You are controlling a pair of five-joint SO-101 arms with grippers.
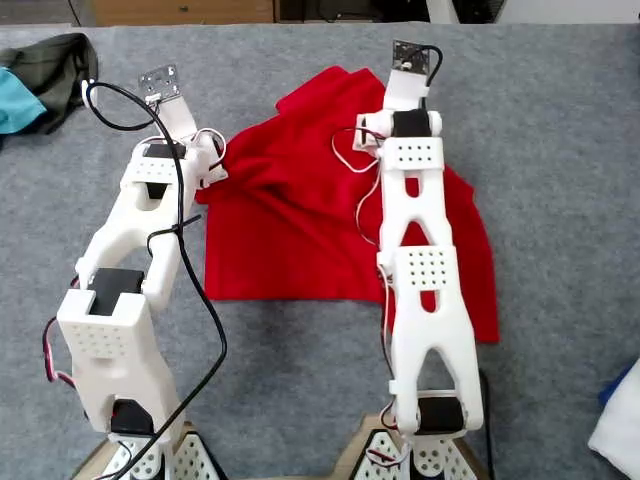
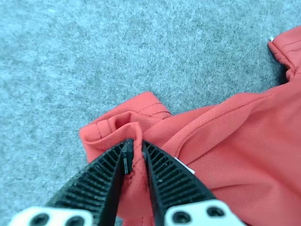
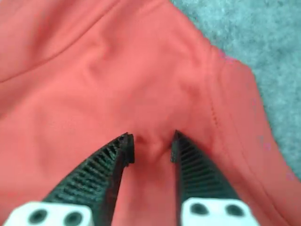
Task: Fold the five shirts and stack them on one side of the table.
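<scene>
Pinching with the left hand a hemmed fold at the edge of the red shirt, ribbed black fingers pressed almost together with the cloth squeezed between. Closing the right hand on the cloth of the same shirt, tips still a little apart. From above: red shirt spread and rumpled on the middle of the grey tabletop, held at its left edge at the tip of the left arm, the tip of the right arm still closing on it near its far edge. Stretched lengthwise over the shirt's right half, that right arm, hiding a strip of cloth from near hem to far edge. Draped along the left arm, a black cable, just beside the shirt's left edge. At the far left corner of the tabletop, a dark garment touching a teal one, both well apart from the red shirt. At the right edge toward the near corner, a white cloth with a bit of blue cloth just beside it.
</scene>
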